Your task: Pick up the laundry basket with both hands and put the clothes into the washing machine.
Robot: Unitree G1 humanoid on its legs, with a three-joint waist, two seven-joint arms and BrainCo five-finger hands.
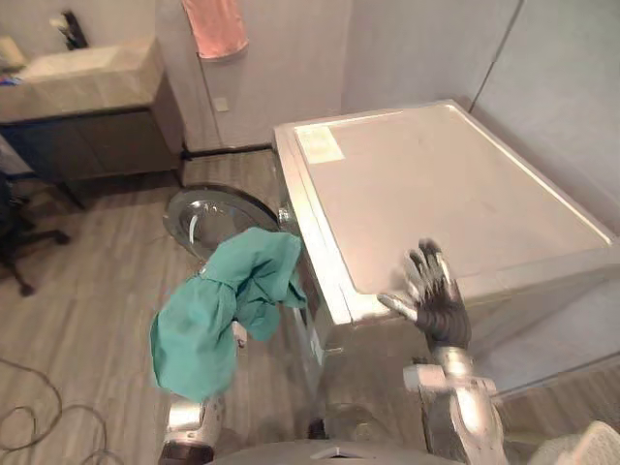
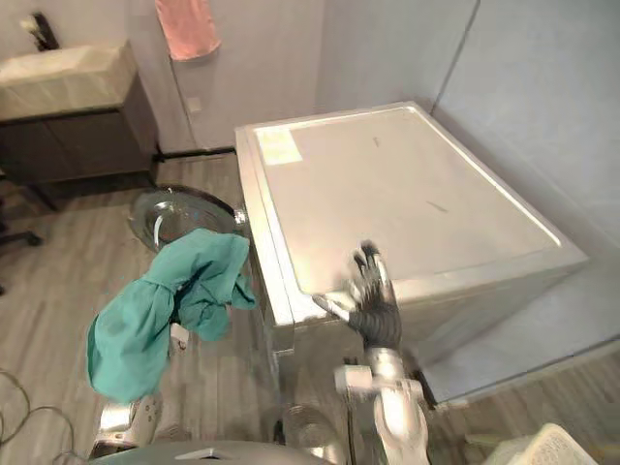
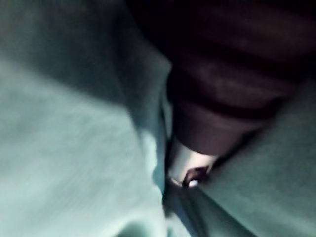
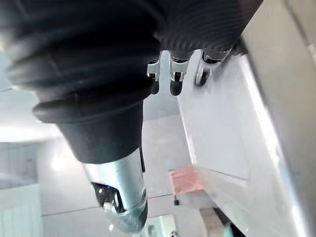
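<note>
- The robot's left hand [image 3: 227, 84] carried a teal garment [image 1: 218, 310] just off the front left corner of the washing machine [image 1: 436, 184], above its open round door [image 1: 213, 218]. The cloth swaddled the hand, but it was gripped, not merely draped.
- The right hand [image 1: 436, 295] was raised over the washing machine's front top edge, spread wide and holding nothing. Contact with the machine could not be made out.
- A pale perforated object [image 2: 542, 448], perhaps the laundry basket, sat low to the right of the washing machine's front.
- The garment hung in a long, loose fold. If the grip slackened, it would likely slip to the floor short of the washing machine's opening once the arm dipped.
- The drum mouth lay hidden under the washing machine's top edge, so the feed looked half blind. A trailing end might snag on the door.
- The head views gave the layout. The left wrist view showed cloth pressed close about the hand's dark cover.
- The right wrist view looked along straight fingers [image 4: 176, 79] beside the washing machine's pale top to a pink towel [image 4: 185, 180] on the wall behind it.
</note>
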